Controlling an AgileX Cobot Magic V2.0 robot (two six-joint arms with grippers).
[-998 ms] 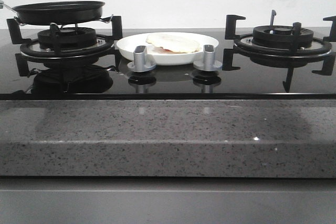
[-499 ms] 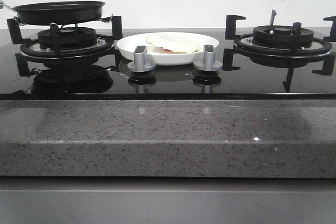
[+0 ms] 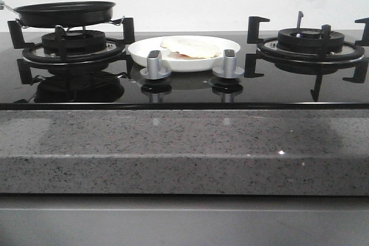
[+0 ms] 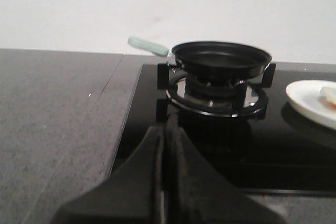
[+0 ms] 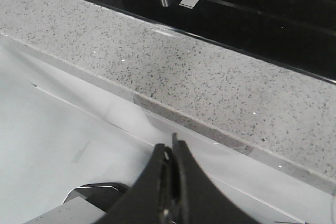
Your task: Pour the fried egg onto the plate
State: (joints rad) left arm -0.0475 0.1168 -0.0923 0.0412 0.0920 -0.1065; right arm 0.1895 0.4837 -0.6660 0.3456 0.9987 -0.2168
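The left gripper (image 4: 167,145) had its fingers pressed together on nothing; the right gripper (image 5: 170,156) was likewise pinched closed and empty, over the counter edge. Out from there, the black pan (image 3: 64,12) sat bare on the left burner, upper left of the front view. The fried egg (image 3: 190,46) lay on the plate (image 3: 144,56) at centre — apparently limp, light and slippery, best moved by carrying its dish at the rim

No readable text, labels, brands or nos. on anything in view.
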